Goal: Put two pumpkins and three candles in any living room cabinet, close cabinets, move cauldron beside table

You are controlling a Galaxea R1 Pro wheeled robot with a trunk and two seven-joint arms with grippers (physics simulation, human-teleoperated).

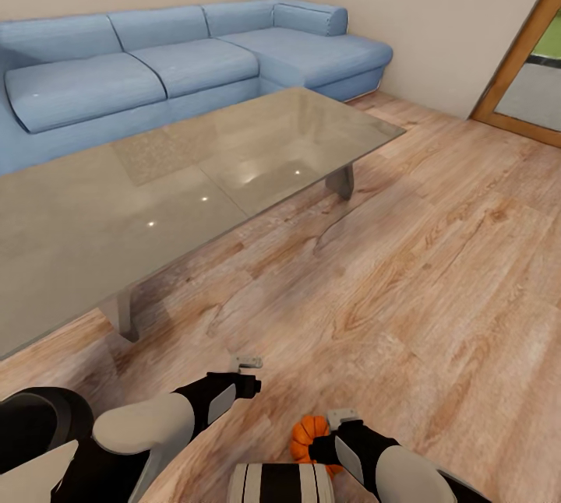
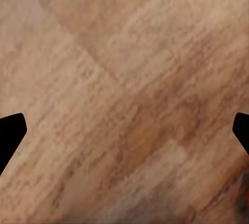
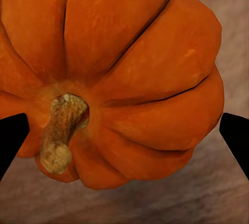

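glossy glass table top [image 1: 156, 199], matt grained wood floor [image 1: 436, 269], soft blue cloth sofa [image 1: 187, 59], smooth ribbed pumpkin [image 3: 135, 63]

Open wooden floor [image 1: 436, 269] ahead and to the right — unobstructed. Glass-topped table [image 1: 156, 199] blocks the left, its legs [image 1: 340, 180] on the floor. Blue sofa [image 1: 179, 59] behind it — door [image 1: 530, 67] far right.

We see a bright orange ribbed pumpkin [image 3: 119, 73] with a tan stem, a blue sofa [image 1: 171, 59], and a brown wood-grain floor [image 1: 405, 269].
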